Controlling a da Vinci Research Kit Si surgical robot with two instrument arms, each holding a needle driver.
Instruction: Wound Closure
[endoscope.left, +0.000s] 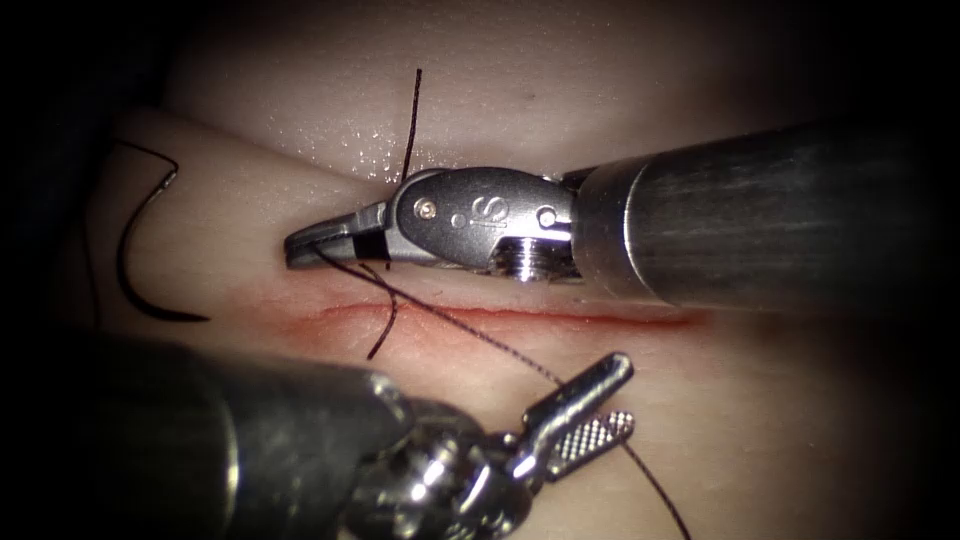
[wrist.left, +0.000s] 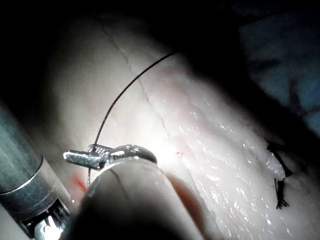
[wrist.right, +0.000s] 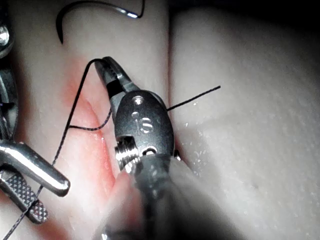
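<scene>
The curved needle (endoscope.left: 120, 262) lies free on the tissue (endoscope.left: 760, 420) left of the cut (endoscope.left: 580, 316), held by neither tool and not in the tissue; it is also visible as a dark needle arc (wrist.right: 59, 22). My right tool (endoscope.left: 300, 248) reaches in above the cut, its jaws shut on the thread (endoscope.left: 470, 330) at their tips (wrist.right: 102, 67). From there the thread runs across the cut and passes between the open jaws of my left tool (endoscope.left: 622, 395), which hovers below the cut. The left tool (wrist.left: 82, 156) has thread rising from it.
A short thread tail (endoscope.left: 411, 120) stands up behind the right tool, and another tail (endoscope.left: 384, 330) crosses the cut. Red fluid lines the cut. Dark cut thread ends (wrist.left: 280, 192) sit on the tissue. The right shaft (endoscope.left: 760, 215) spans the upper right.
</scene>
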